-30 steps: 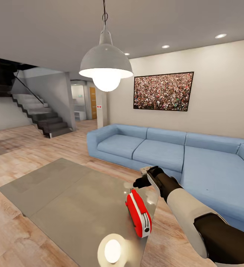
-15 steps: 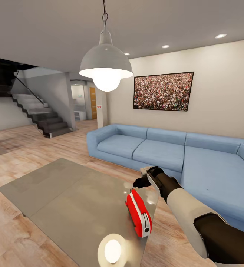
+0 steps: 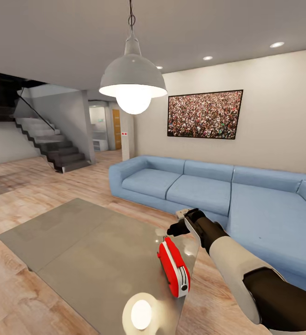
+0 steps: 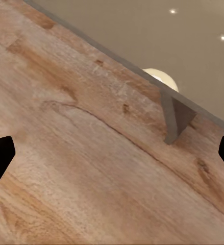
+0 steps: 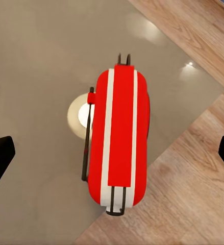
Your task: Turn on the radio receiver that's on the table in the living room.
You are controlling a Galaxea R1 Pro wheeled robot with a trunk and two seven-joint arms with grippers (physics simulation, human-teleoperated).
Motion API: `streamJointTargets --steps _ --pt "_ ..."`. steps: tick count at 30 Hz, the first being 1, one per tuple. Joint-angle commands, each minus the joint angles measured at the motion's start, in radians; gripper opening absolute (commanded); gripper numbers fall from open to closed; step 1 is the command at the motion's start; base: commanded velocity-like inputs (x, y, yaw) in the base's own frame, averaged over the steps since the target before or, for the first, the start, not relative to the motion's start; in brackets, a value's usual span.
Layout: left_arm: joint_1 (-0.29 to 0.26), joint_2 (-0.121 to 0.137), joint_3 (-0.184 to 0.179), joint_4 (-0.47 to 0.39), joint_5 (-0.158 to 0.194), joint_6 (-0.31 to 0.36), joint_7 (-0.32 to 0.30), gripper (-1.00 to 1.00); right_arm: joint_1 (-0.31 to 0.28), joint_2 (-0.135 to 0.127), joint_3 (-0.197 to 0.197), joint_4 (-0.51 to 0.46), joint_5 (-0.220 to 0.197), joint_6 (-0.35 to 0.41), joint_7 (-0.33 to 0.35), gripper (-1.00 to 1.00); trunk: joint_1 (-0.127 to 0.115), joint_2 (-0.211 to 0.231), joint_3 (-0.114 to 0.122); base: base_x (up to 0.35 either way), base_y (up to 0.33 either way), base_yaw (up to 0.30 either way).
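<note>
Right hand (image 3: 178,228) hangs just above the radio receiver (image 3: 173,267), its fingers spread wide apart with nothing between them. Directly beneath it, the red receiver stands near the table's (image 3: 78,251) edge, its top (image 5: 121,138) facing the wrist camera. Pressing well probably means lowering straight down, centred over the top, with light force so the box does not slide off the nearby edge. Beyond the hand sits the blue sofa (image 3: 199,186). Left hand (image 4: 112,153) is likewise open, over wood floor (image 4: 81,168).
</note>
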State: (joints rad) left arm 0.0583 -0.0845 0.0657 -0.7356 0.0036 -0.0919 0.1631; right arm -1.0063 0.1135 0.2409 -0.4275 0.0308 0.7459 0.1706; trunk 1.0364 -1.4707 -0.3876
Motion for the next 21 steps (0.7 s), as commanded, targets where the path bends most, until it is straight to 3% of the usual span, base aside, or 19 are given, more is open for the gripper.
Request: streamJointTargets --steps 1,21 --pt "0.000 0.005 0.003 0.000 0.000 0.000 -0.001 1.00 0.000 0.000 0.000 0.000 0.000 0.000 0.001 1.00 0.004 -0.007 -0.003 0.000 0.000 0.000" --pt "0.000 0.009 0.003 0.001 -0.002 0.000 0.009 1.00 0.000 0.000 0.000 0.001 0.002 0.000 -0.004 1.00 0.073 -0.133 -0.060 0.000 0.000 0.000"
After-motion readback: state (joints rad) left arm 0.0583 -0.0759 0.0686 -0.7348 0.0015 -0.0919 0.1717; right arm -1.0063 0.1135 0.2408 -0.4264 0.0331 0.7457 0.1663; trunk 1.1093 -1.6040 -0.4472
